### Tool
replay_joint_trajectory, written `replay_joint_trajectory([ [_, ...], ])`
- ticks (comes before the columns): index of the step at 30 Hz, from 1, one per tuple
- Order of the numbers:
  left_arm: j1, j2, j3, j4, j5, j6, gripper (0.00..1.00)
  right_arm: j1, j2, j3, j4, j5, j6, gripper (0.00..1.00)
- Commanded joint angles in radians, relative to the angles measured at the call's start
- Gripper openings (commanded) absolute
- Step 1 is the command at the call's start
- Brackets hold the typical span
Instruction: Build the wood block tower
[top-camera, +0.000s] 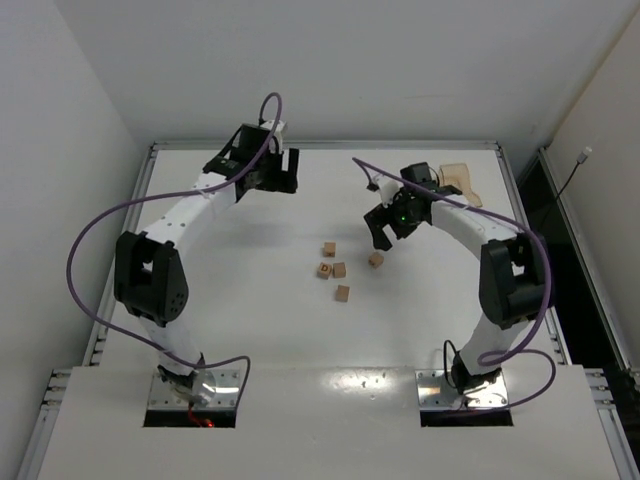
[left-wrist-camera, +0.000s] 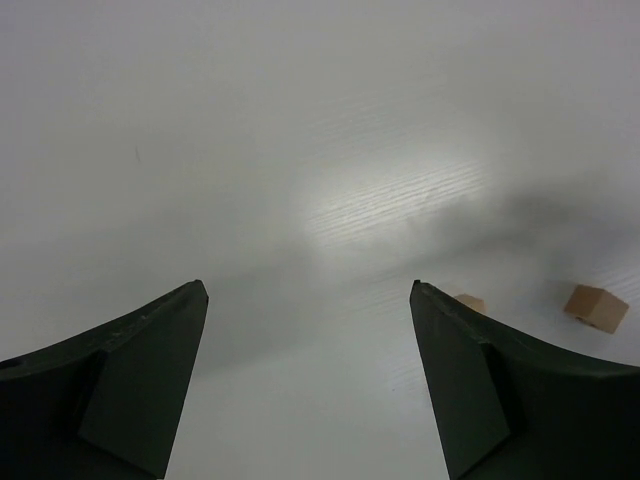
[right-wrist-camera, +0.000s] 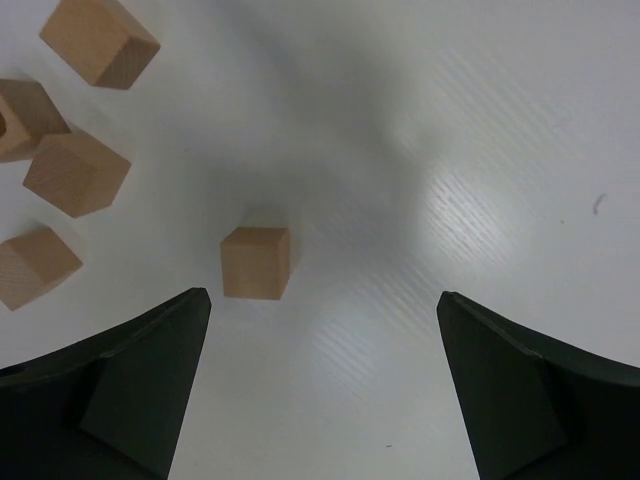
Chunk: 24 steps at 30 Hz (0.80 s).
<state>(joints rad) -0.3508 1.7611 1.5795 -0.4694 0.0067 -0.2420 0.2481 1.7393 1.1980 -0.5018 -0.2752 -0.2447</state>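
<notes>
Five small light-tan wood blocks lie singly mid-way across our white table, one with a dark mark. Our right gripper hangs wide open just beside a lone cube. Our left gripper gapes wide too.

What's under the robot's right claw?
White table and one loose wood block, just ahead of the open right gripper. Whatever lies directly beneath its fingers is hidden.
</notes>
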Motion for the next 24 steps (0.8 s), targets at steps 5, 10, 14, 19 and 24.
replay_joint_trajectory([
  [5,0.113,-0.028,-0.072,-0.012,0.049,-0.052,0.8,0.088,0.041,-0.029,0.011,0.12,-0.021,0.93],
  [10,0.141,0.008,-0.062,-0.023,0.049,-0.052,0.8,0.118,0.106,-0.018,0.002,0.166,-0.001,0.88],
  [14,0.161,0.031,-0.062,-0.023,0.058,-0.052,0.8,0.128,0.128,-0.018,-0.009,0.191,0.01,0.83],
  [19,0.161,0.049,-0.062,-0.014,0.067,-0.062,0.8,0.137,0.146,-0.009,-0.009,0.2,0.01,0.78],
  [24,0.17,0.058,-0.062,-0.014,0.067,-0.062,0.8,0.155,0.155,0.002,-0.009,0.188,0.01,0.57],
])
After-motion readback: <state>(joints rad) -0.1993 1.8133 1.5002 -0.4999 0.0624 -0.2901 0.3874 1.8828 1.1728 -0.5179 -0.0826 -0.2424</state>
